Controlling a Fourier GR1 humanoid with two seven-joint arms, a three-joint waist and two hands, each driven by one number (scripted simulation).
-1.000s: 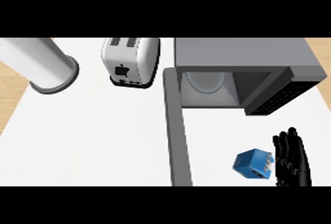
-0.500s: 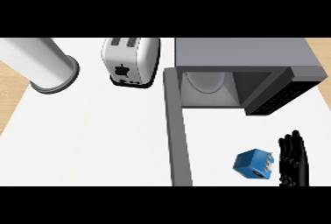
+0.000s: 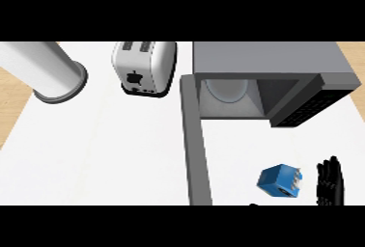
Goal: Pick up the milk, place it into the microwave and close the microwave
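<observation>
The milk (image 3: 281, 180) is a small blue carton standing on the white counter at the lower right. My right hand (image 3: 329, 182) is just to its right, fingers straight and pointing away from me, a small gap between hand and carton. The microwave (image 3: 271, 79) stands at the back right with its cavity showing. Its door (image 3: 195, 144) is swung wide open, reaching toward me as a long grey bar left of the carton. My left hand's fingertips just show at the view's lower edge, below and left of the carton.
A silver toaster (image 3: 144, 67) sits at the back, left of the microwave. A large white and grey cylinder (image 3: 44, 72) stands at the back left. The counter's left edge meets a wooden floor (image 3: 8, 96).
My right hand has drawn back toward the view's lower edge and slightly right. The carton and microwave door have not moved.
</observation>
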